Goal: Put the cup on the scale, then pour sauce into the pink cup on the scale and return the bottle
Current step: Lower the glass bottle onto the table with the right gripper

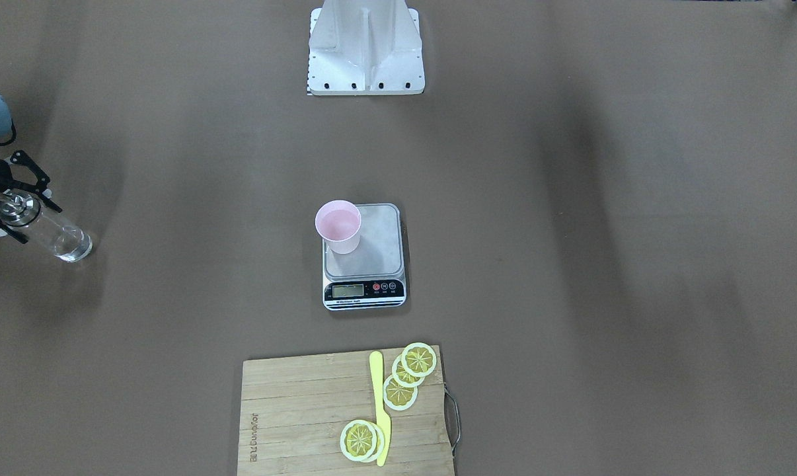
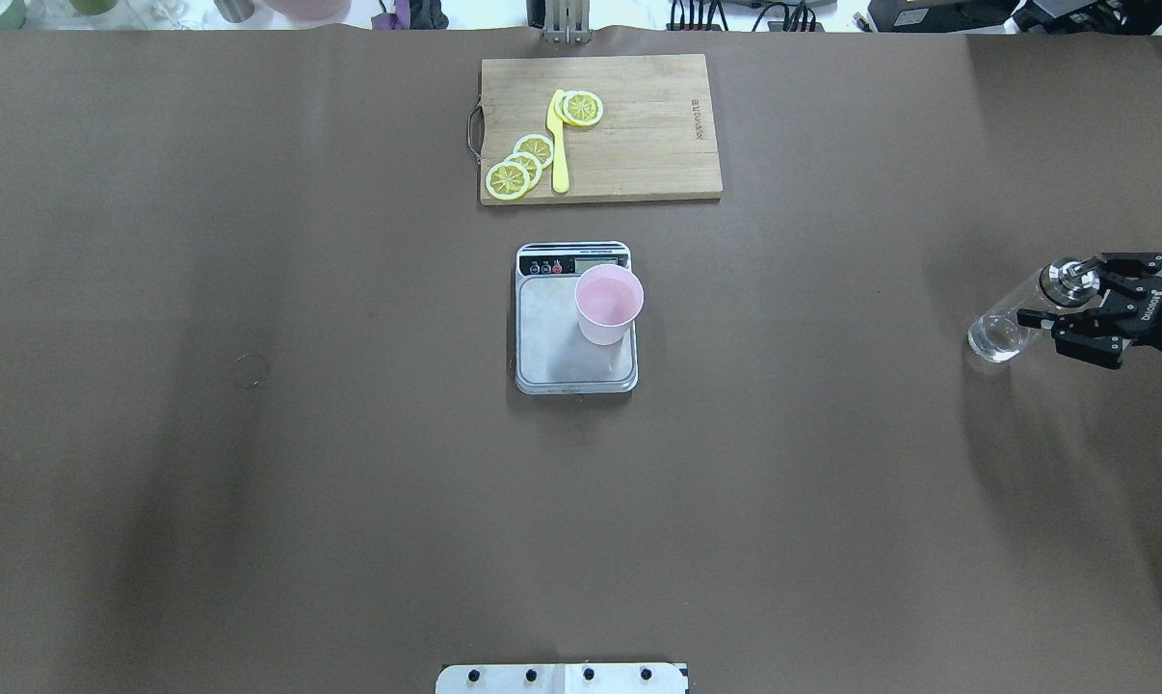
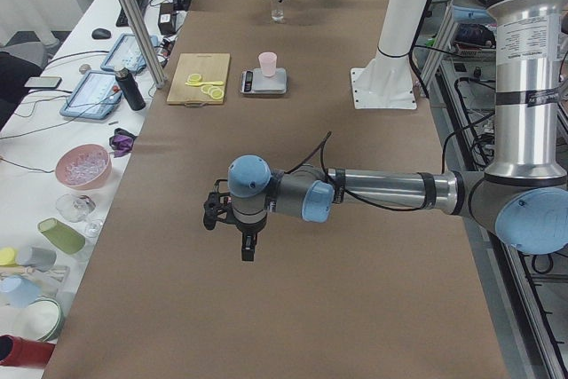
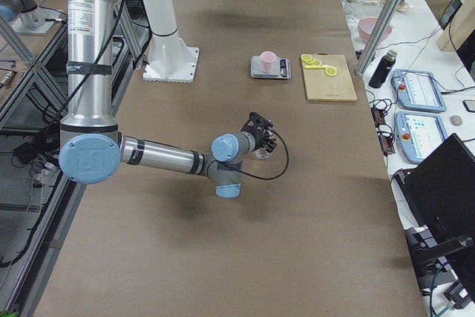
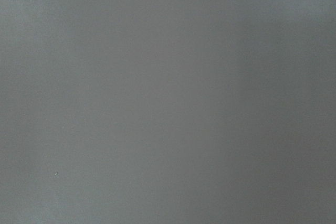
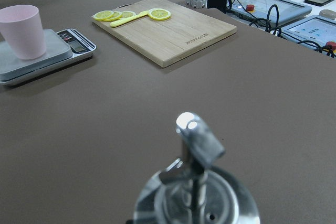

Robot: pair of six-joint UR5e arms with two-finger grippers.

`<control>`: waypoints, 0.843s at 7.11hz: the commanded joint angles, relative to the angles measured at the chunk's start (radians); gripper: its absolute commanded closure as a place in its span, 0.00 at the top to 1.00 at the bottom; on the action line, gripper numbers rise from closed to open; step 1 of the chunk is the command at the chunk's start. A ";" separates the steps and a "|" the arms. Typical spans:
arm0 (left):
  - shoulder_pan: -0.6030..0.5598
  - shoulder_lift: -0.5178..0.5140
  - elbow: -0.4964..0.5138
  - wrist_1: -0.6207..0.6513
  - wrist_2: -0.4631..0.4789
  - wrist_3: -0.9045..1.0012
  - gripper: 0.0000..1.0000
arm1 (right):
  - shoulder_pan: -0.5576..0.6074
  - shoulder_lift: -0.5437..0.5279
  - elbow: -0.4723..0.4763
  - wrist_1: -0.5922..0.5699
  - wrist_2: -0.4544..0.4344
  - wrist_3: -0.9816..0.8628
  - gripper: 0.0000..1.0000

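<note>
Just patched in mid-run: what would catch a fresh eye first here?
The pink cup stands off-centre on the scale at mid-table. Far out at the table's right edge, the right gripper sits around the neck of the tilted bottle. Beyond the scale, a board carries lemon slices and a yellow knife.

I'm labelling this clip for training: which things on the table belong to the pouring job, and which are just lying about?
In the job: pink cup, scale, glass bottle.
Lying about: wooden cutting board, lemon slices, yellow knife.
</note>
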 commanded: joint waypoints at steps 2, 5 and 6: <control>0.001 0.000 0.001 0.000 0.000 0.000 0.99 | 0.000 0.000 0.000 0.000 -0.007 -0.001 0.46; 0.001 0.000 0.001 0.000 0.000 0.000 0.99 | 0.000 0.000 0.000 0.002 -0.010 -0.001 0.81; 0.000 0.000 0.001 0.000 0.000 0.000 0.99 | 0.000 0.000 0.000 0.000 -0.010 -0.001 0.88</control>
